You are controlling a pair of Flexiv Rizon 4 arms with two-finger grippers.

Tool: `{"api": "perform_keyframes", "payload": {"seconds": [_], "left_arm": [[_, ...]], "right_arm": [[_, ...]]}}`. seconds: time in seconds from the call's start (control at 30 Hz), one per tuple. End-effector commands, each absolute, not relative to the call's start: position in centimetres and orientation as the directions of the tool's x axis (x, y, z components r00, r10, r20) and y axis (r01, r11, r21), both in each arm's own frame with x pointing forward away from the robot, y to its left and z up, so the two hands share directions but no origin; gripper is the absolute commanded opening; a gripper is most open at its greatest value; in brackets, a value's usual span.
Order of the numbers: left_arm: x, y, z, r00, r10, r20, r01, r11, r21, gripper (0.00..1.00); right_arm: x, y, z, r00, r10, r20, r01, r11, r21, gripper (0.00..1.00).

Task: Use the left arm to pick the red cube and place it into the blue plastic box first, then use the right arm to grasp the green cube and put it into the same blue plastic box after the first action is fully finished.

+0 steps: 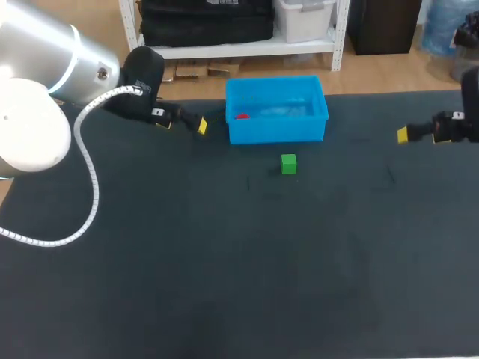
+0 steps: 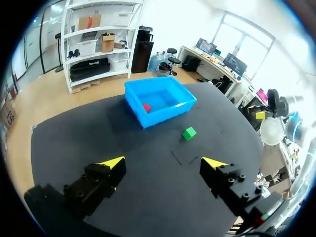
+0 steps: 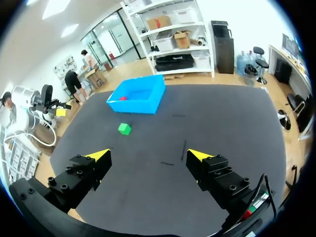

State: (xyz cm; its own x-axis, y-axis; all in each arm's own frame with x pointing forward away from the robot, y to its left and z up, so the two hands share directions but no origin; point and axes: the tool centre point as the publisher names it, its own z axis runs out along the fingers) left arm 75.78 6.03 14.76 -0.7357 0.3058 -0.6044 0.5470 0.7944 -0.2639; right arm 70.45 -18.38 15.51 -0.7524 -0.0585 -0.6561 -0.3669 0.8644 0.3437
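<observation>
The red cube (image 1: 241,116) lies inside the blue plastic box (image 1: 277,129), near its left end, and shows there in both wrist views (image 2: 146,107) (image 3: 123,98). A green cube (image 1: 289,164) sits on the dark mat just in front of the box. My left gripper (image 1: 183,123) hovers left of the box, open and holding nothing; its own view has the box (image 2: 148,118) and green cube (image 2: 188,133) well ahead of the gripper (image 2: 163,164). My right gripper (image 1: 419,132) stays at the table's right side, open and empty (image 3: 148,156), with the green cube (image 3: 124,129) far ahead.
The dark mat (image 1: 224,262) covers the whole table, with a few faint short marks near the green cube. A white cable (image 1: 90,187) from my left arm loops over the left part of the table.
</observation>
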Motion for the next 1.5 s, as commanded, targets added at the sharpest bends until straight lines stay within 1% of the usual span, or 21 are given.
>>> {"api": "perform_keyframes", "payload": {"seconds": [0.03,0.4,0.73,0.9,1.17,1.5], "left_arm": [[75.7,6.1,14.7,-0.734,0.304,-0.607,0.547,0.794,-0.264,1.0],[75.7,6.1,14.7,-0.734,0.304,-0.607,0.547,0.794,-0.264,1.0],[75.7,6.1,14.7,-0.734,0.304,-0.607,0.547,0.794,-0.264,1.0],[75.7,6.1,14.7,-0.734,0.304,-0.607,0.547,0.794,-0.264,1.0],[75.7,6.1,14.7,-0.734,0.304,-0.607,0.547,0.794,-0.264,1.0],[75.7,6.1,14.7,-0.734,0.304,-0.607,0.547,0.794,-0.264,1.0]], "right_arm": [[70.9,-18.0,16.2,-0.756,-0.08,-0.65,-0.376,0.866,0.33,1.0],[71.6,-16.5,16.0,-0.766,-0.148,-0.625,-0.395,0.876,0.277,1.0],[72.0,-14.0,14.8,-0.79,-0.186,-0.585,-0.393,0.885,0.249,1.0],[72.2,-12.5,14.4,-0.825,-0.115,-0.553,-0.312,0.909,0.277,1.0],[72.5,-10.0,14.3,-0.821,-0.107,-0.561,-0.299,0.917,0.263,1.0],[72.7,-8.6,14.6,-0.818,-0.117,-0.563,-0.3,0.922,0.244,1.0]]}}
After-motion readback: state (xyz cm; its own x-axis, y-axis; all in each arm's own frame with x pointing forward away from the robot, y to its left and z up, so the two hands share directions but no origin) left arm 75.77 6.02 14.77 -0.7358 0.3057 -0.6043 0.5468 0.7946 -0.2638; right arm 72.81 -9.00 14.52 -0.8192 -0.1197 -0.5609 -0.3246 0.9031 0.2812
